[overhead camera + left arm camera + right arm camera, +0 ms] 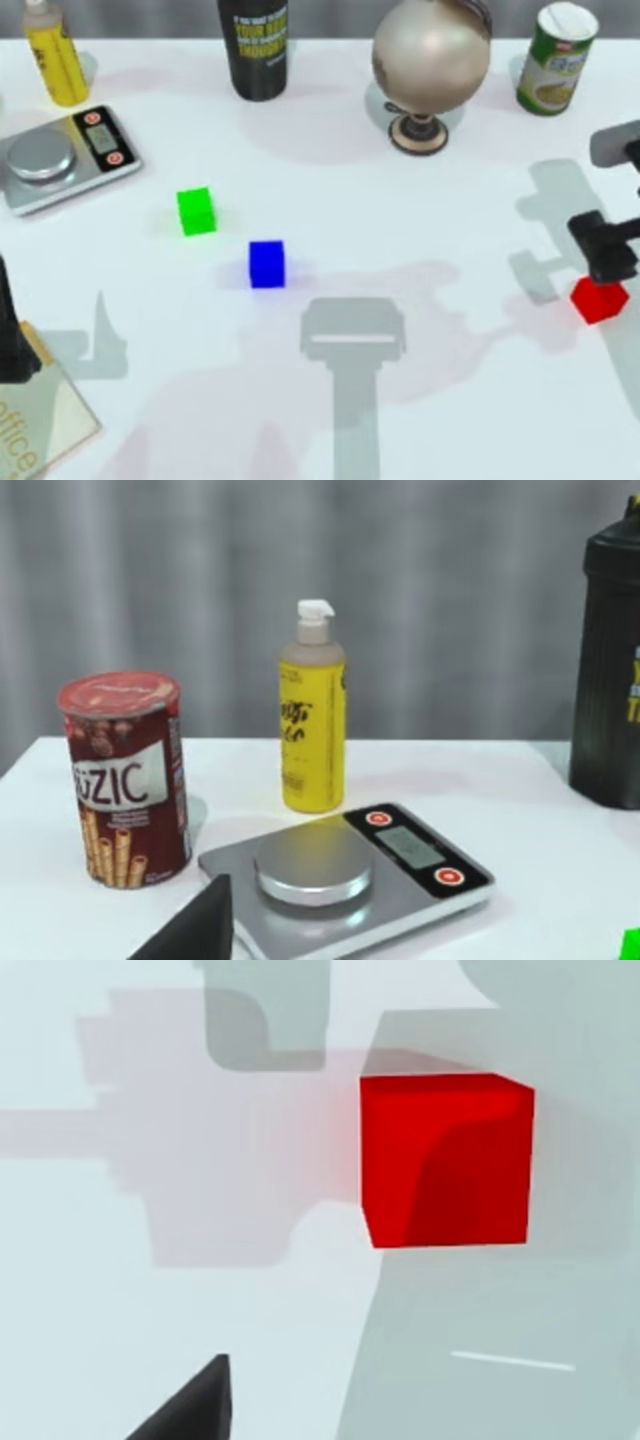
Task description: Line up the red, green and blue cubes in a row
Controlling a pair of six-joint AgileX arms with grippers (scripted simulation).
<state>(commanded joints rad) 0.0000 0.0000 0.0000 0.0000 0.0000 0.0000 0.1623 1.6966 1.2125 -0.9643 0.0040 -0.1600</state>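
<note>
The right gripper (pixel 604 262) hangs at the right edge of the top view, directly above the red cube (pixel 599 299), which sits on the white table (pixel 420 230) at the lower right and partly under the gripper. I cannot tell whether its fingers are spread or pressed together. In the right wrist view the red cube (pixel 446 1160) lies bare on the table, with nothing touching it.

The green cube (pixel 196 211) sits left of centre, and the blue cube (pixel 267 264) lies near it, lower and to its right. The two are apart, and both are well apart from the red one.

The left arm (pixel 12 335) is parked at the left edge. Its fingers cannot be judged.

Along the top of the frame stand a yellow bottle (pixel 55 55), a black tumbler (pixel 257 45), a globe (pixel 430 60) and a can (pixel 556 57). A scale (pixel 65 152) lies at the upper left.
</note>
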